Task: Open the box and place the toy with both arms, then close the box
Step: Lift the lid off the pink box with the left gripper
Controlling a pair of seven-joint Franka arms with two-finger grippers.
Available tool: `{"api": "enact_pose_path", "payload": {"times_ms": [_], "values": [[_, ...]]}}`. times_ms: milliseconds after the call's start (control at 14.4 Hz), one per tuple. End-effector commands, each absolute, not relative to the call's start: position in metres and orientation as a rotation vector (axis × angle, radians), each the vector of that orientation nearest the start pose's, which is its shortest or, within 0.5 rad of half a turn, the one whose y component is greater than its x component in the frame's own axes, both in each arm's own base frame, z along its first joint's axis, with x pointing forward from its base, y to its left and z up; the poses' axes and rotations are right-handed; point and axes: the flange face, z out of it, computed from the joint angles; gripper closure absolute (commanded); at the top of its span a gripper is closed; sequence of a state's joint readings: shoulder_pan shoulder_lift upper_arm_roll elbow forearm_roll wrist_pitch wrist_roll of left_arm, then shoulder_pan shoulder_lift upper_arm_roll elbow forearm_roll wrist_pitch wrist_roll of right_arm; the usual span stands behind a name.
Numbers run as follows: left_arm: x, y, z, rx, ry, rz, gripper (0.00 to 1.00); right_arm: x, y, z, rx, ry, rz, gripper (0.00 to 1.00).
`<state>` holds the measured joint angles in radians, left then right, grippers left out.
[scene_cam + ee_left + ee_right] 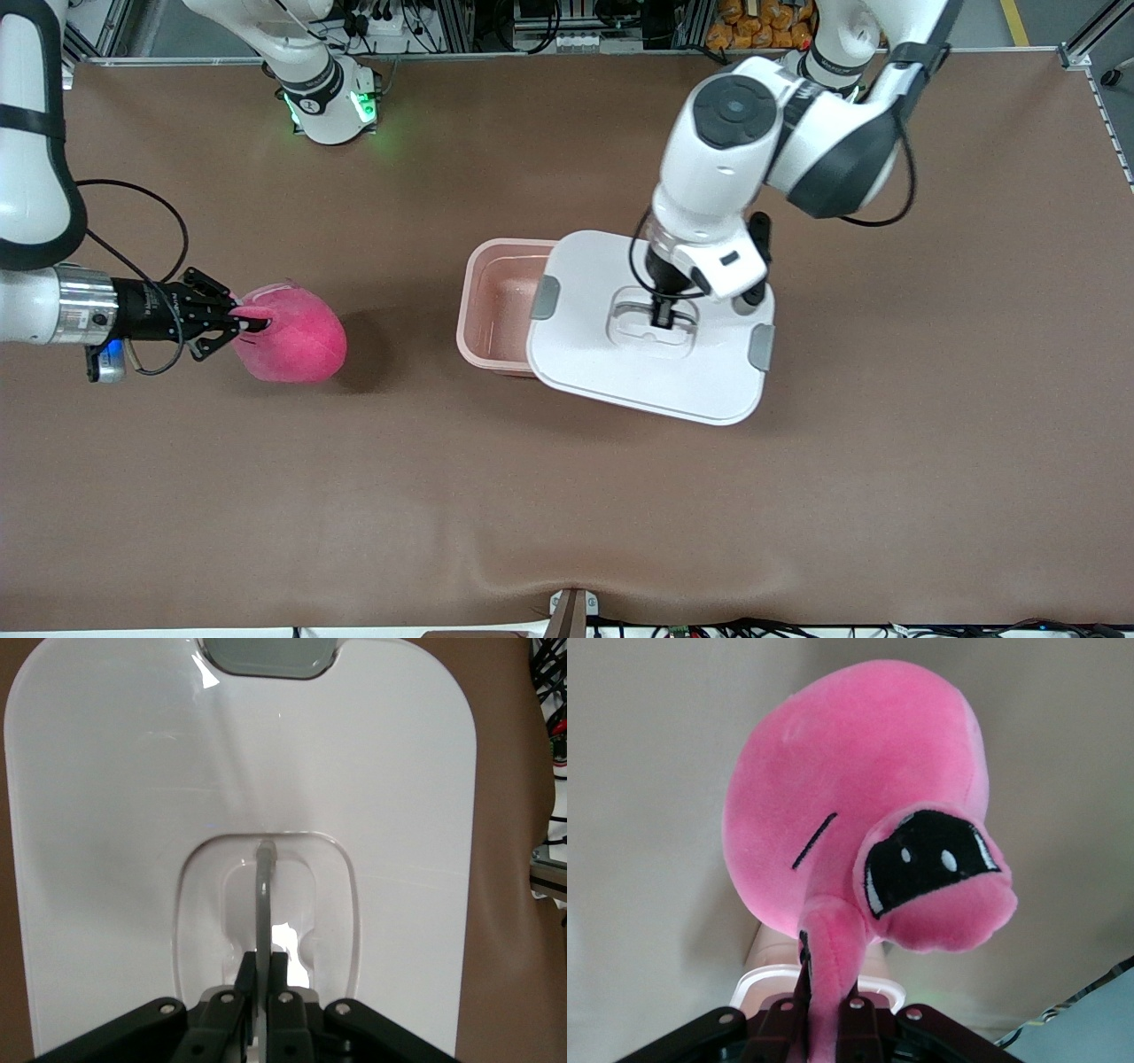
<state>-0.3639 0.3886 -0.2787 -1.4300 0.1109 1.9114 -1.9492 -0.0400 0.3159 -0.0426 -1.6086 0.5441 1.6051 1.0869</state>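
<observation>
The pink box (496, 301) stands mid-table with its inside uncovered at the right arm's end. My left gripper (661, 315) is shut on the grey centre handle (263, 895) of the white lid (602, 354) and holds the lid above the box, shifted toward the left arm's end. The lid's grey clips (544, 298) show at its two ends. My right gripper (251, 321) is shut on a stalk of the hot-pink plush toy (294, 335) and holds it off the table near the right arm's end. In the right wrist view the toy (859, 806) shows a black patch with white marks and a short black line.
The brown table (567, 496) stretches wide around the box. The right arm's green-lit base (330, 105) stands at the table's edge farthest from the front camera. A small fixture (571, 611) sits at the edge nearest the camera.
</observation>
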Motion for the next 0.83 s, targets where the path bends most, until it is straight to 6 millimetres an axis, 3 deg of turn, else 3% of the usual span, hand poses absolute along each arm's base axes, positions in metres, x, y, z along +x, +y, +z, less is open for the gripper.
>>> {"api": "enact_pose_path", "payload": {"times_ms": [0, 139, 346, 485, 623, 762], "values": [[0.574, -0.345, 0.492, -2.643, -1.781, 0.026, 1.0, 0.627, 0.02, 0.454, -2.083, 1.762, 0.749, 1.0], [0.58, -0.316, 0.495, -2.675, -1.676, 0.074, 1.0, 0.632, 0.038, 0.461, -2.015, 1.848, 0.739, 1.0], [0.585, -0.285, 0.504, -2.713, -1.567, 0.124, 1.0, 0.639, 0.082, 0.495, -1.965, 1.935, 0.688, 1.0], [0.591, -0.258, 0.508, -2.743, -1.486, 0.159, 1.0, 0.643, 0.1, 0.513, -1.913, 1.978, 0.65, 1.0], [0.595, -0.23, 0.508, -2.789, -1.357, 0.23, 1.0, 0.636, 0.148, 0.524, -1.963, 1.948, 0.636, 1.0], [0.594, -0.22, 0.511, -2.829, -1.251, 0.258, 1.0, 0.622, 0.197, 0.525, -1.98, 2.014, 0.641, 1.0]]}}
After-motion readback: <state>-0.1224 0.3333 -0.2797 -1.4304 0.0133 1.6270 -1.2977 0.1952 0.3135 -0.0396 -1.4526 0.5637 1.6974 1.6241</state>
